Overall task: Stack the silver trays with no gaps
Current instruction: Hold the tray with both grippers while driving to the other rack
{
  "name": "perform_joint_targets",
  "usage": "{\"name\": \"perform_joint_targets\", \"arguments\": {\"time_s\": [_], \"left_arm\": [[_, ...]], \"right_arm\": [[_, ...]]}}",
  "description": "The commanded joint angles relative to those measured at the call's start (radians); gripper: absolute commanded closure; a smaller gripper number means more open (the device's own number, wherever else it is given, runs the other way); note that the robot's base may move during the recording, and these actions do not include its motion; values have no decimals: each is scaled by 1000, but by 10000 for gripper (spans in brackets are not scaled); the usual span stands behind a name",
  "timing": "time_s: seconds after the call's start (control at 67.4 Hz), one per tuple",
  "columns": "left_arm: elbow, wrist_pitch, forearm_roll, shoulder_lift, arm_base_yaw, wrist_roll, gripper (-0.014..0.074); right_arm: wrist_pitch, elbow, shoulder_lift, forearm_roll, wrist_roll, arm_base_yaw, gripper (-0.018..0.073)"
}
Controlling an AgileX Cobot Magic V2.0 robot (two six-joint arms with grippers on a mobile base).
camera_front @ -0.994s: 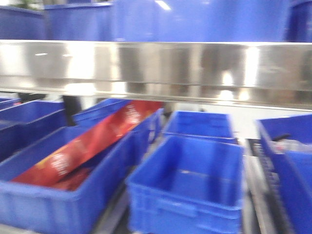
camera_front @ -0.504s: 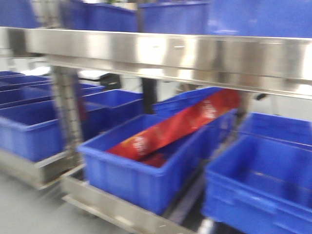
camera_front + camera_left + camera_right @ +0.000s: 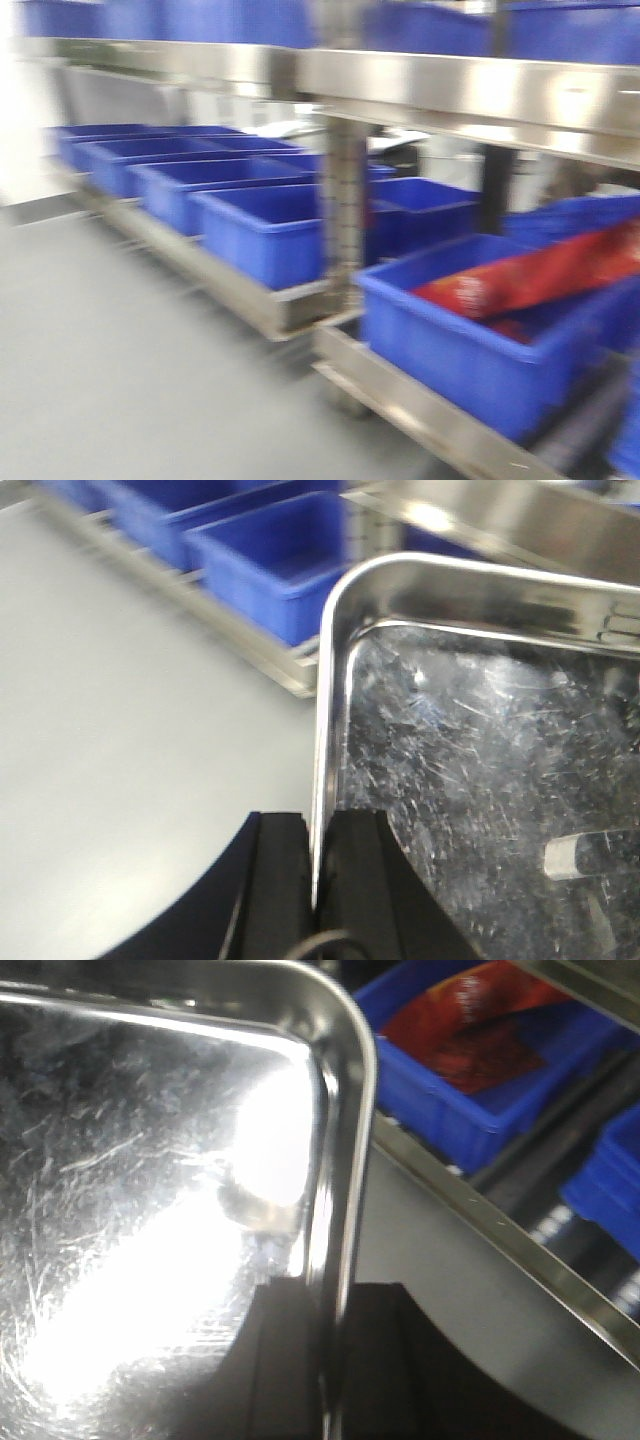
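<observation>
Steel-grey silver tray (image 3: pixel 470 780) pinched by side rims: L gripper (image 3: pixel 318 840) & R gripper (image 3: pixel 330 1305) both clamped on it.
Front view blurred; tray cut off, blue bins (image 3: pixel 265 235) smeared.

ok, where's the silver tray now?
Held by both grippers: left wrist view shows the left gripper clamped on the left rim of the silver tray, right wrist view the right gripper on its right rim, over floor near the blue bins.

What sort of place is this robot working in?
Probably a warehouse or factory storeroom: rows of blue plastic bins sit on long stainless-steel racks over a bare grey floor. The left gripper and right gripper each clamp the rim of a silver tray.
</observation>
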Motion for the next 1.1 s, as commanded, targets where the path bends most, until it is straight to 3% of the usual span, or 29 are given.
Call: {"name": "perform_joint_targets", "arguments": {"time_s": [0.0, 1.082], "left_arm": [[-3, -39, 37, -6, -4, -5, 613], [-3, -39, 37, -6, -4, -5, 613]], "right_arm": [[-44, -4, -8, -9, -7, 7, 563], [-44, -4, -8, -9, -7, 7, 563]]}}
